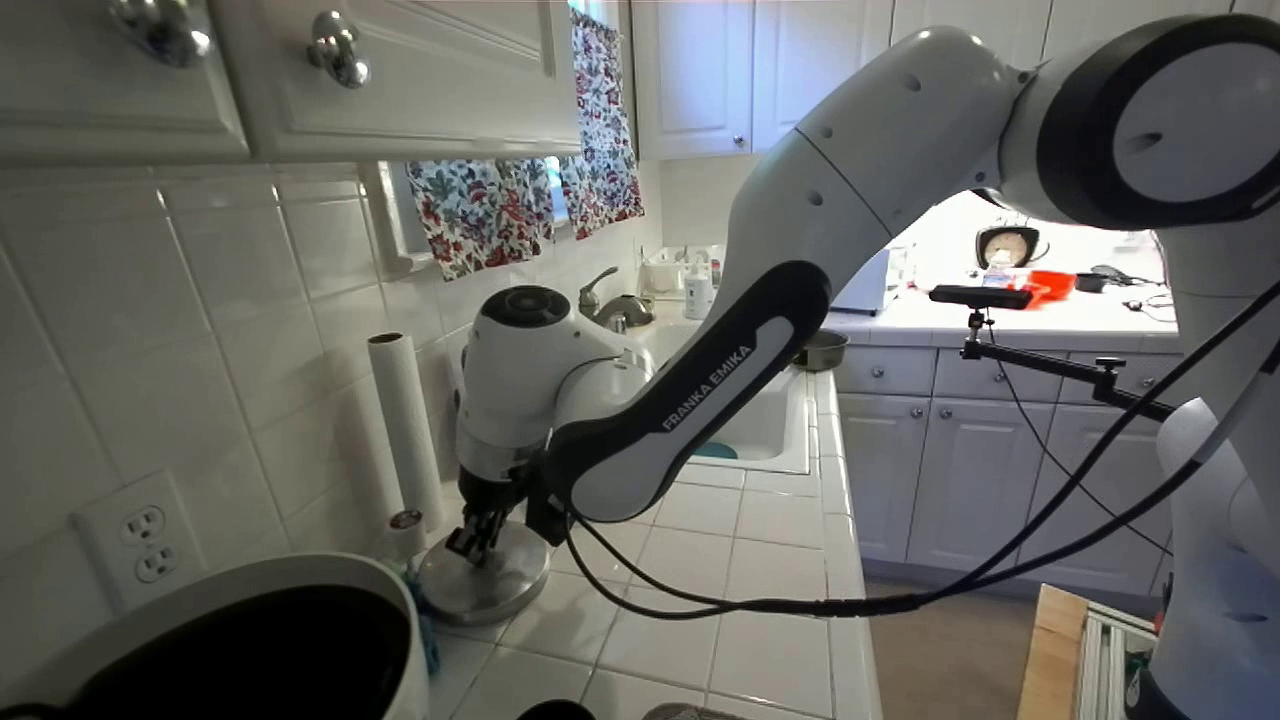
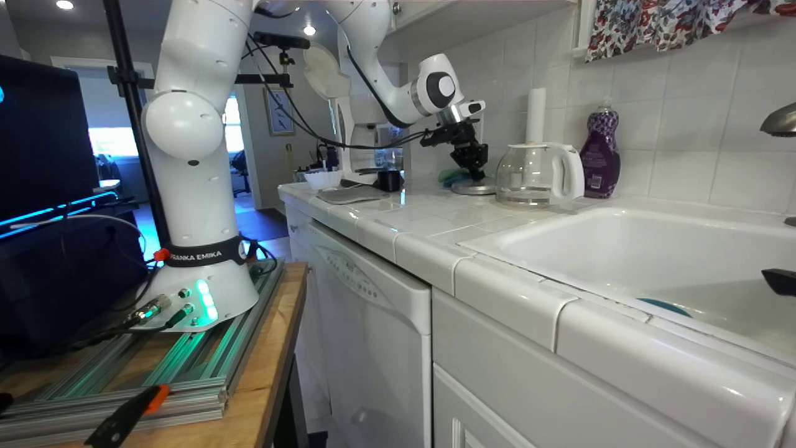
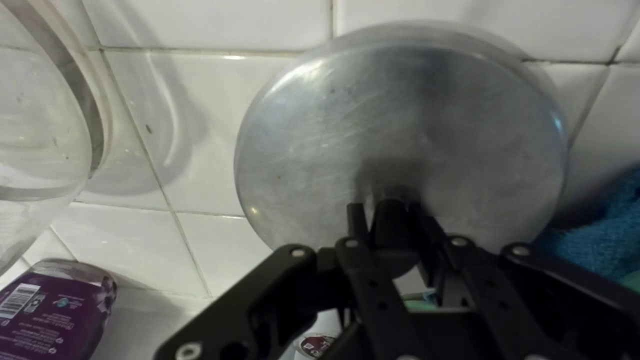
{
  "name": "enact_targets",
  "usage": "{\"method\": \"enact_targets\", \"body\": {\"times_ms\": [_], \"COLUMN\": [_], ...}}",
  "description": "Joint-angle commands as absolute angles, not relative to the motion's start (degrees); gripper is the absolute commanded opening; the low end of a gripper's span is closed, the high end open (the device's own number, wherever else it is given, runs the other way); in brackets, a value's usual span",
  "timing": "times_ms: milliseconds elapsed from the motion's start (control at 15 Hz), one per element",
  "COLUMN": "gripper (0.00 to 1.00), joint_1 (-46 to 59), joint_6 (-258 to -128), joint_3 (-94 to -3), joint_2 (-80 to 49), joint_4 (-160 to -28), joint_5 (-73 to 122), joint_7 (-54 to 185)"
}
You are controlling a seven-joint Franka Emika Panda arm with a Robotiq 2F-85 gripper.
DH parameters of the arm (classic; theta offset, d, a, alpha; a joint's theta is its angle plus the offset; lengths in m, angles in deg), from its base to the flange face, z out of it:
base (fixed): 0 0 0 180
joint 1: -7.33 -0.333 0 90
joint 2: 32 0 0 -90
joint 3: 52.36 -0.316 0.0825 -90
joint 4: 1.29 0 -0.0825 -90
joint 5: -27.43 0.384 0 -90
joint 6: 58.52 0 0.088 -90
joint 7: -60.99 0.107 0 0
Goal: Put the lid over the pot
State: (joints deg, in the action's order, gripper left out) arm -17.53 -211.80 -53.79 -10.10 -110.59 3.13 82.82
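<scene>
At lower centre of the wrist view, the black fingers (image 3: 356, 220) grip the dark knob (image 3: 392, 217) of the round silvery metal lid (image 3: 400, 125), which should rise slowly and level.

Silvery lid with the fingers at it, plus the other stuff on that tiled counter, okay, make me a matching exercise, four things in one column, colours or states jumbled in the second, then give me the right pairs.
Column one
1. lid
2. carafe
3. bottle
4. paper-towel roll

Column two
A. purple
B. white and upright
C. its dark knob between the fingers
D. see-through glass

Right pairs
1-C, 2-D, 3-A, 4-B
</scene>
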Motion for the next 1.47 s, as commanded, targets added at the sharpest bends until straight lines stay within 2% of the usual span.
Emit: {"method": "enact_targets", "body": {"times_ms": [0, 67, 133, 400, 467, 1067, 1400], "gripper": [0.06, 0.06, 0.26, 0.26, 0.06, 0.06, 0.06], "joint_1": [-20.7, -18.83, -19.0, -18.77, -18.77, -23.54, -27.55], "joint_6": [-214.26, -212.29, -212.38, -212.38, -212.38, -215.33, -212.9], "joint_3": [-51.17, -52.93, -52.89, -52.9, -52.9, -48.01, -44.77], "joint_2": [-13.09, -10.74, -10.91, -10.9, -10.9, -16.41, -21.53], "joint_4": [-114.75, -111.63, -111.92, -111.92, -111.92, -119.69, -124.28], "joint_5": [-1.7, 0.88, 0.71, 0.74, 0.74, -11.6, -21.3], "joint_7": [91.48, 87.21, 87.73, 87.61, 87.6, 104.9, 116.97]}}
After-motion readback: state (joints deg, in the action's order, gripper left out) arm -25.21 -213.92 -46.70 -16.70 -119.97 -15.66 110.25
